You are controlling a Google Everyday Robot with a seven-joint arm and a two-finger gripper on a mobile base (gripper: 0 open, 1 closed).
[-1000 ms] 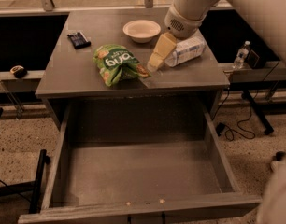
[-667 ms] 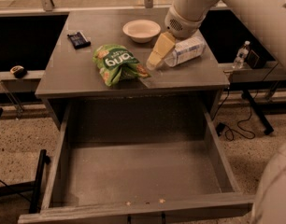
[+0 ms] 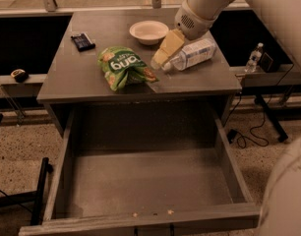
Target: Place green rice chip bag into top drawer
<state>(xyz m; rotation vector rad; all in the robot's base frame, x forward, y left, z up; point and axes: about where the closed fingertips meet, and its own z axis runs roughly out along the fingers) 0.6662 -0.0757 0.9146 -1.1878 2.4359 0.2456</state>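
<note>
One small dark packet (image 3: 83, 41) sits at the left of the table (image 3: 67, 85). The green rice chip bag (image 3: 123, 68) lies mid-table, above the open top drawer (image 3: 140, 181). The gripper (image 3: 158, 62) hangs just right of the bag; it is wide open. We judge it best to shift left and pinch the crumpled edge firmly. We cannot read the bag's upside-down white lettering, nor the label on the bottle (image 3: 192, 54).

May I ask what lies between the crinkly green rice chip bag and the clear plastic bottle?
In the camera view, the pale-yellow gripper lies between them, low over the grey table.
</note>
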